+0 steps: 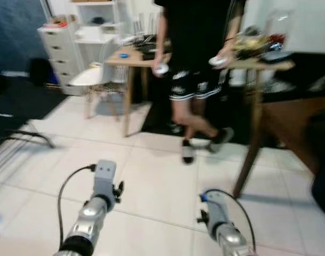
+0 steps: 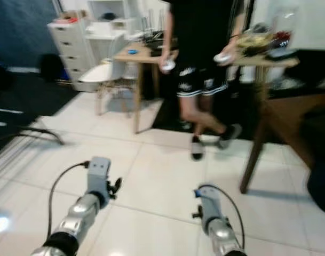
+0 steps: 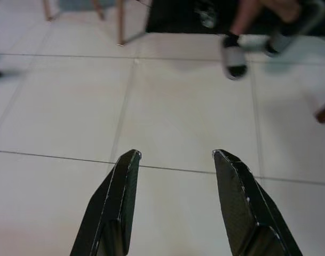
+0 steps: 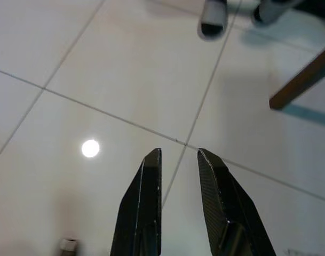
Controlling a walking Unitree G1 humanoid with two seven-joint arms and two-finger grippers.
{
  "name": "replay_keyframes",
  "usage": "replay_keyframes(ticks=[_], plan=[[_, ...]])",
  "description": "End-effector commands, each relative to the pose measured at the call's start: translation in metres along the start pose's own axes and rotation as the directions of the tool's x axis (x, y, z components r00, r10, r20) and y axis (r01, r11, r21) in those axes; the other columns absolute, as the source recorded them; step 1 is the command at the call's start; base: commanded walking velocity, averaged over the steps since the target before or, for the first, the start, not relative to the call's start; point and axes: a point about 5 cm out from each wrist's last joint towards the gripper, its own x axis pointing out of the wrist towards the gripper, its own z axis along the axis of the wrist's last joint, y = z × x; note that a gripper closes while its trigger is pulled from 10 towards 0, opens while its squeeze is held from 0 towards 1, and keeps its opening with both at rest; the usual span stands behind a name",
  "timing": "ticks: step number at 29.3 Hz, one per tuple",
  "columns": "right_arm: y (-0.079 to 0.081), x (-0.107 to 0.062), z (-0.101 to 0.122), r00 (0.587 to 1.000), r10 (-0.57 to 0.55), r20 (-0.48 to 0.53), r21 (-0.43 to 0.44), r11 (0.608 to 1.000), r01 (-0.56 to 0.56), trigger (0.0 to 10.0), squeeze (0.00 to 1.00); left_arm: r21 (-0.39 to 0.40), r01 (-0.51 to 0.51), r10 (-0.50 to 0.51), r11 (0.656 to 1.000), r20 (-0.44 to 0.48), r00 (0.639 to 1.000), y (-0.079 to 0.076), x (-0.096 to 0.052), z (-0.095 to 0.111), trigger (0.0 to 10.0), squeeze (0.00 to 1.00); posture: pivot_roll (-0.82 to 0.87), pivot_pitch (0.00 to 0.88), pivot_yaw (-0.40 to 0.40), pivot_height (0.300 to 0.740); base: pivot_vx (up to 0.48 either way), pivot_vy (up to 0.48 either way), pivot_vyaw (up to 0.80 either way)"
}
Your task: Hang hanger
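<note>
My left arm (image 1: 93,213) and right arm (image 1: 221,224) reach forward low over a white tiled floor (image 1: 162,181). In the left wrist view my left gripper (image 3: 175,154) is open, its black fingers (image 3: 122,181) wide apart above bare tiles. Seen from the right wrist, my right gripper (image 4: 179,151) is open by a narrow gap, and nothing lies between its fingers (image 4: 149,186). Both grippers hold nothing.
A person (image 1: 197,64) in black stands ahead with a white controller (image 1: 161,68) in each hand. Wooden tables (image 1: 127,58) (image 1: 258,65) flank the person, and one table leg (image 1: 247,154) comes down close on my right. A white chair (image 1: 93,77) and drawer unit (image 1: 58,48) stand at the far left.
</note>
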Motion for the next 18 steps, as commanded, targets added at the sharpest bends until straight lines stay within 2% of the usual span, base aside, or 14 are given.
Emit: replay_keyframes(ticks=[1, 9, 10, 12, 18], plan=[[0.0043, 0.0006, 0.0009, 1.0, 0.006, 0.002, 0.016, 1.0, -0.007, 10.0, 0.0, 0.009, -0.017, 0.017, 1.0, -0.013, 1.0, 0.0046, -0.0009, -0.0032, 10.0, 0.16, 0.06, 0.0, 0.036, 0.74, 0.0, -0.48, 0.0], [0.0049, 0.0006, 0.0011, 1.0, 0.006, 0.005, 0.019, 1.0, -0.006, 10.0, 0.0, -0.002, -0.026, 0.026, 1.0, -0.013, 1.0, 0.0062, -0.0012, -0.0038, 10.0, 0.07, 0.06, 0.0, 0.036, 0.74, 0.0, -0.48, 0.0], [0.0051, 0.0006, 0.0011, 1.0, 0.007, 0.005, 0.019, 1.0, -0.007, 10.0, 0.0, -0.022, -0.031, 0.031, 0.999, -0.012, 0.999, 0.0067, -0.0014, -0.0042, 10.0, 0.02, 0.06, 0.0, 0.036, 0.74, 0.0, 0.0, 0.0], [0.0053, 0.0006, 0.0012, 1.0, 0.007, 0.005, 0.019, 1.0, -0.007, 10.0, 0.0, -0.033, -0.032, 0.032, 0.999, -0.013, 0.999, 0.0068, -0.0015, -0.0045, 10.0, 0.0, 0.06, 0.0, 0.036, 0.74, 0.0, 0.0, 0.0], [0.0059, 0.001, 0.0027, 1.0, 0.01, 0.011, 0.02, 1.0, -0.011, 10.0, 0.0, 0.001, -0.031, 0.031, 1.0, -0.031, 0.999, 0.0076, -0.0011, -0.0063, 10.0, 0.0, 0.06, 0.0, 0.035, 0.74, 0.0, 0.0, 0.0]])
